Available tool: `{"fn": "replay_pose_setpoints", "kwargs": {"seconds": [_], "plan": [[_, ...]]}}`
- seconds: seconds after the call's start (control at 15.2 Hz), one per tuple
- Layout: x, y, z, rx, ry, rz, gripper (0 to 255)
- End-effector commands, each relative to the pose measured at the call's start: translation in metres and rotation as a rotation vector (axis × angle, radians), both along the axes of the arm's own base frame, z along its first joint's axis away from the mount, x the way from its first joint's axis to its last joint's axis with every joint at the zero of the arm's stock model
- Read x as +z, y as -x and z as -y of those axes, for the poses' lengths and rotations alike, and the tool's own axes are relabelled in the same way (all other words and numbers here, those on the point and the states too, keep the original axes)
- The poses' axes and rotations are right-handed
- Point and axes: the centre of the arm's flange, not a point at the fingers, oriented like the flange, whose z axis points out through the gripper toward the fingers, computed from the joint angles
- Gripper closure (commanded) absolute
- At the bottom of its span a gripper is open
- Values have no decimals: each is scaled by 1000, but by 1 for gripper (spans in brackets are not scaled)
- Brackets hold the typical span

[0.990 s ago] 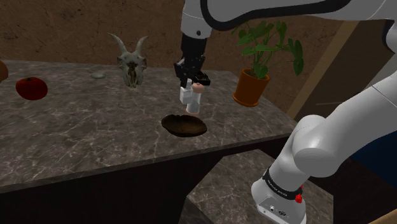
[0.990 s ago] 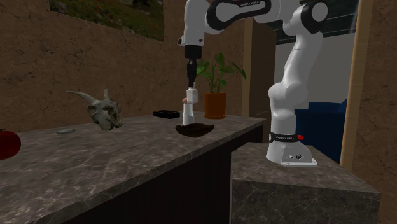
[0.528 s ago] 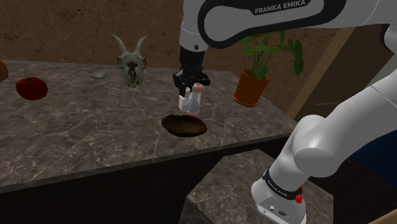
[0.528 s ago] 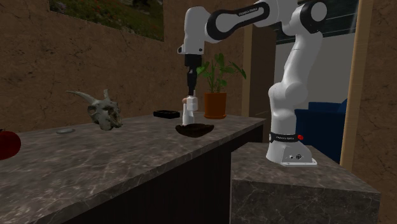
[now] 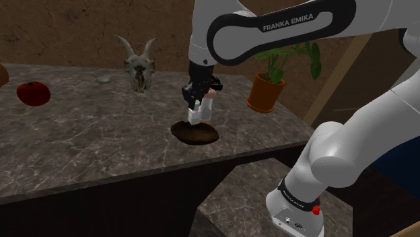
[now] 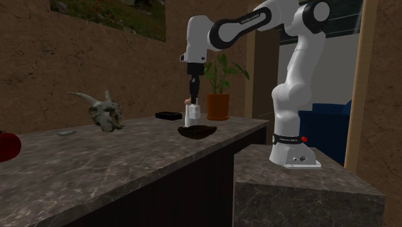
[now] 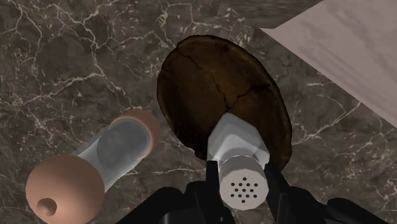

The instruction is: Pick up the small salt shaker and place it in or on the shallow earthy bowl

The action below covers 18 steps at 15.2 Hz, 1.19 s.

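White, square-bodied small salt shaker (image 7: 240,159) with a perforated cap, pinched upright between the black jaws of the white arm (image 5: 283,27), low over the shallow, cracked brown bowl (image 7: 210,83) on the dark marbled table (image 5: 81,138); contact with the bowl impossible to tell. Just beside the bowl, a clear shaker (image 7: 121,149) with a rounded terracotta cap. Farther along the table, a pale horned goat skull (image 5: 138,67), a red apple (image 5: 33,93) and a green plant in an orange pot (image 5: 264,93).

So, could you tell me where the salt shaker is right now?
In the shoulder view the white salt shaker is clasped in the gripper just over the brown bowl, to the left of the potted plant.
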Motion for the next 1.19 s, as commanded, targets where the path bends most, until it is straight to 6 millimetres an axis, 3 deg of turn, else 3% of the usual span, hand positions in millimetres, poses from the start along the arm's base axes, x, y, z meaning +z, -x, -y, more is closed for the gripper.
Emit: {"fn": "replay_pose_setpoints", "kwargs": {"seconds": [0.0,0.26,0.33,0.66,0.92,1.12], "plan": [[0,0,0,0,0,0,255],[0,0,0,0,0,0,255],[0,0,0,0,0,0,0],[0,0,0,0,0,0,0],[49,4,-5,0,0,0,0],[49,4,-5,0,0,0,0]]}}
